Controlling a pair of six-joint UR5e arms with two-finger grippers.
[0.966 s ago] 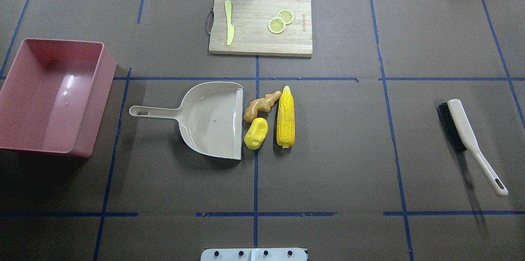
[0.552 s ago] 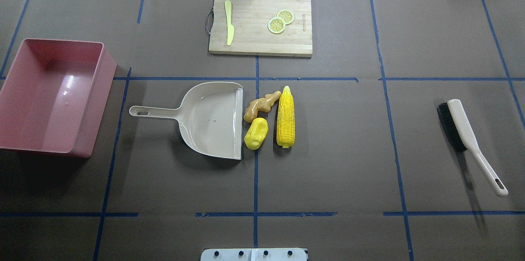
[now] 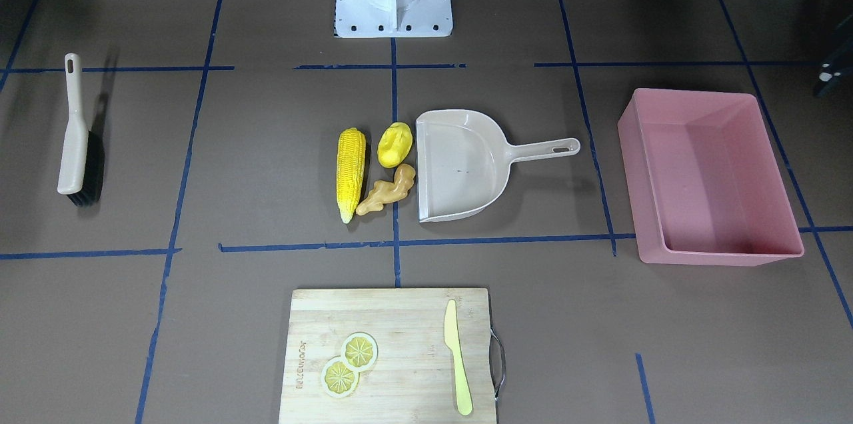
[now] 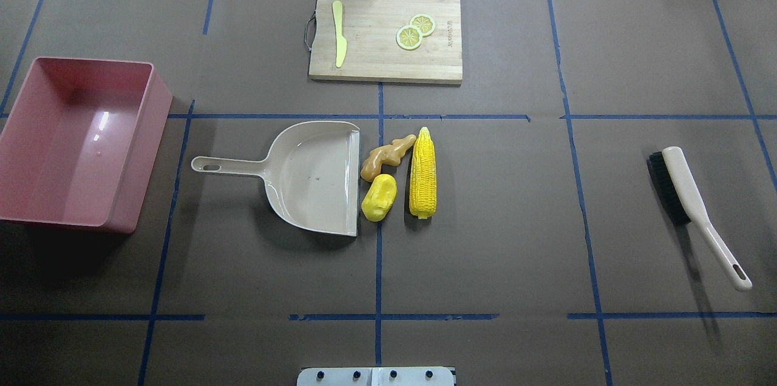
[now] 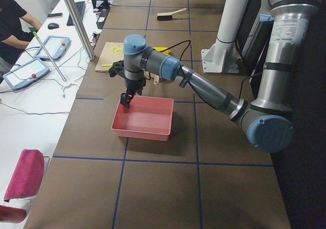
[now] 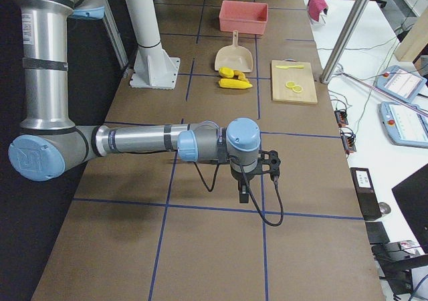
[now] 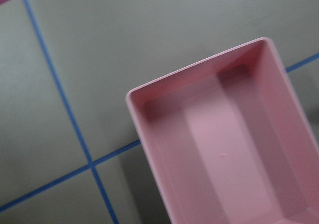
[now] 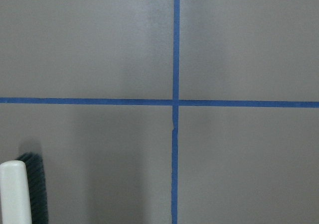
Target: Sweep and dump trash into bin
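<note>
Both unreadable side-on, left pincer, right pincer, brush cropped.

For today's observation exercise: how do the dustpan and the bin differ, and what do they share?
The dustpan is beige; the bin is pink. The dustpan is shallow with a long handle; the bin is deeper, larger and handleless. Both are empty.

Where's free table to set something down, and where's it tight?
Free: the wide patch between corn cob and brush; the strip between bin and dustpan. Tight: ginger root, yellow lump and corn cob bunch at the dustpan mouth.
</note>
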